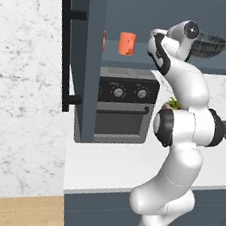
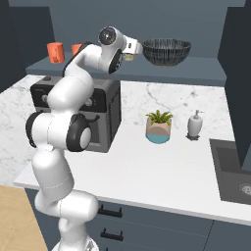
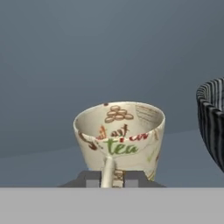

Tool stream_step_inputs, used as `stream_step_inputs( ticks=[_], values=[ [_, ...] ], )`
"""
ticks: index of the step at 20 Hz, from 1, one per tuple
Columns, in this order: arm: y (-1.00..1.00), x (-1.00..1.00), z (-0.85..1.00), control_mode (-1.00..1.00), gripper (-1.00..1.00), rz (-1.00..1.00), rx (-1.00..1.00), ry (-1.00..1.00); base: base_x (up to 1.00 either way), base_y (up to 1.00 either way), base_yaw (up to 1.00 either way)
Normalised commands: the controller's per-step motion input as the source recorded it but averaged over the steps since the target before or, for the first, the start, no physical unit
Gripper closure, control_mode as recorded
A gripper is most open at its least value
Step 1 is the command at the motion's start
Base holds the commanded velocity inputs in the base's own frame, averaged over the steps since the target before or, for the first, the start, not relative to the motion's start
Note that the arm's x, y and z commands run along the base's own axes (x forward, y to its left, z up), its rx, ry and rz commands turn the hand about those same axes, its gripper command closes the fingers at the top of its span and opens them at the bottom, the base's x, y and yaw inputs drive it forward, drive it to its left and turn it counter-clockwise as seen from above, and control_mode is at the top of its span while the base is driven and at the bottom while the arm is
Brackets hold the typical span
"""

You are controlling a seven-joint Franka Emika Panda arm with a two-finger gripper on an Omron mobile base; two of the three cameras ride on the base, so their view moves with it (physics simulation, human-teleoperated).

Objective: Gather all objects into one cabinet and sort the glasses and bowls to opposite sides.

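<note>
The cabinet (image 1: 149,9) stands open, its door (image 1: 84,56) with the black bar handle (image 1: 66,58) swung out at left. On its shelf stand two orange cups (image 2: 55,51) (image 2: 77,49), one of them plain in the left base view as the orange cup (image 1: 126,43). The dark patterned bowl (image 2: 166,51) (image 1: 209,46) sits further right on the shelf. My gripper (image 3: 111,179) (image 2: 130,55) reaches into the cabinet just left of the bowl (image 3: 212,122). Its fingertips (image 3: 92,179) are on either side of the handle of the beige patterned cup (image 3: 119,138), which stands upright.
A black toaster oven (image 1: 125,104) stands on the white counter (image 2: 147,166) under the shelf. A teal-and-beige plant pot (image 2: 158,128) and a soap dispenser (image 2: 195,125) stand to the right, with a sink (image 2: 235,166) at the far right.
</note>
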Motion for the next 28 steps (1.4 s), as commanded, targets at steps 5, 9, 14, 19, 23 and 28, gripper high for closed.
stream_step_inputs(
  ticks=[5,9,14,19,23,28],
  values=[
    [0.00,-0.14,0.00,-1.00,1.00,0.00,0.00,0.00,0.00,0.00,0.00],
    [-0.02,-0.71,0.00,-1.00,1.00,0.00,0.00,0.00,0.00,0.00,0.00],
    [-0.05,-0.91,0.00,-1.00,1.00,0.00,0.00,0.00,0.00,0.00,0.00],
    [0.00,-0.87,0.03,-1.00,1.00,0.00,0.00,0.00,0.00,0.00,0.00],
    [0.00,-0.63,0.04,-1.00,1.00,0.00,0.00,0.00,0.00,0.00,0.00],
    [0.00,-0.53,0.14,-1.00,1.00,0.00,0.00,0.01,0.00,0.00,0.00]
  ],
)
